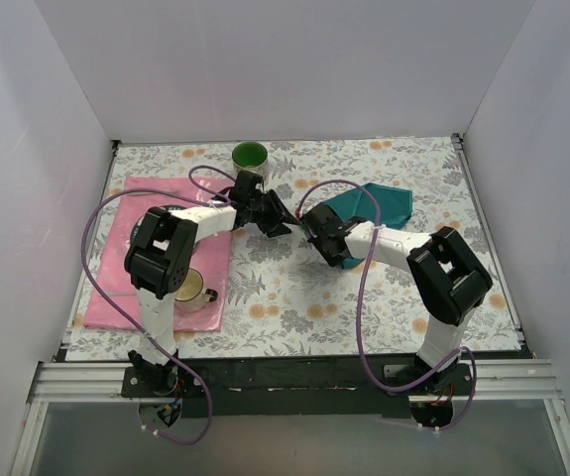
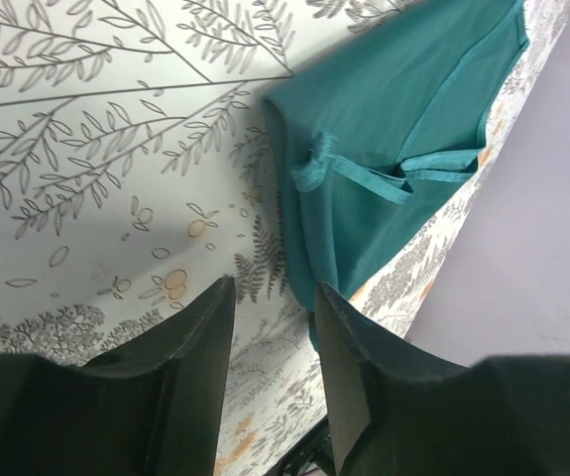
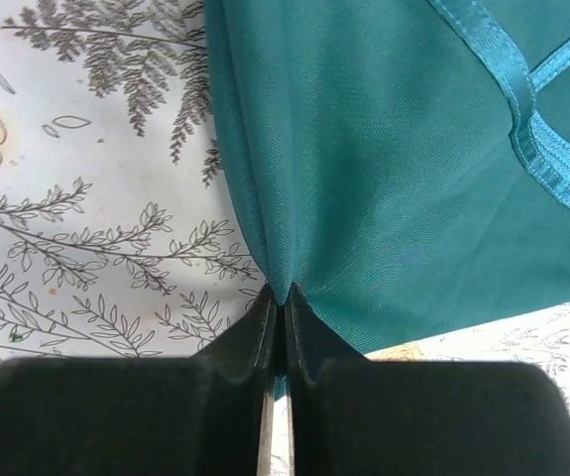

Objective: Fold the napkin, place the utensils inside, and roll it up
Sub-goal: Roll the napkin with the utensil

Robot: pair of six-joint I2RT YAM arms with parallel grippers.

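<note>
One napkin [image 3: 384, 178] edge pinched in right end effector [image 3: 277, 302].

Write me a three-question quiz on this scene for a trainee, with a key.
1. Fill the gap: on the pink mat stands a ____.
2. What is the right pincer closed on? A the mat. B the napkin. C the green cup.
3. True or false: the left pincer is clamped on a corner of the napkin.

Key: 1 mug; 2 B, with the cloth pinched into a crease between the jaws; 3 false, its jaws stand apart with nothing between them.
</note>
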